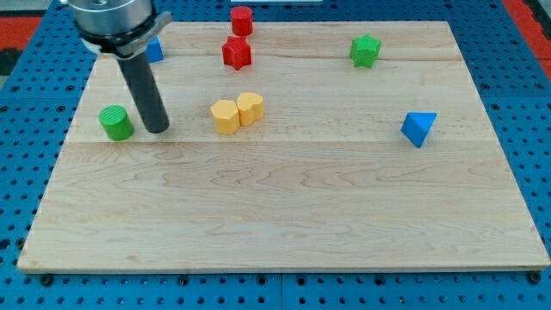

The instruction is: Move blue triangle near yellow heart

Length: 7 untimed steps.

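Here my tip rests on the board in the left part of the frame, just to the right of the green cylinder — close beside it, though whether the two touch I cannot tell. The rod rises from the tip toward the upper left corner, where it joins the arm's grey mount. There is no claw on this arm, so nothing opens or closes and nothing is held; the tip only stands on the wood.

The blue triangle lies far off at the right of the frame, about level with the tip and well apart from every other block. Two yellow blocks sit touching one another left of centre: the left one and the right one, which sits a little higher in the frame. Their shapes can be made out from this angle — the left one is a hexagon, the right one the heart. They lie to the right of my tip, between it and the blue triangle, but much nearer the tip.

Near the top edge stands a red cylinder, with a red star just below it. A green star sits in the upper right. A second blue block peeks out beside the rod at the upper left, its shape mostly hidden.
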Motion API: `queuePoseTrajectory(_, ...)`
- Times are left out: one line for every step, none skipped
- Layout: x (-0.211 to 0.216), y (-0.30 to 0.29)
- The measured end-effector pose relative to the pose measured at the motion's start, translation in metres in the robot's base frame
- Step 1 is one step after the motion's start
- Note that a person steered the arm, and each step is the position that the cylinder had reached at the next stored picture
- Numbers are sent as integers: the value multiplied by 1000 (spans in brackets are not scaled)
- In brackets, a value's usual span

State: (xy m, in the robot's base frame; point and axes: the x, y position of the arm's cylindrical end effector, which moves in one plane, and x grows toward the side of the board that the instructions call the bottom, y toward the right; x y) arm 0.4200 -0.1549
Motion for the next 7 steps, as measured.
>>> queuePoseTrajectory(0, 17)
queuePoseTrajectory(0, 40)
queuePoseTrajectory(0, 64)
queuePoseTrajectory(0, 87)
queuePoseTrajectory(0, 104)
queuePoseTrajectory(0, 119)
queuePoseTrajectory(0, 131)
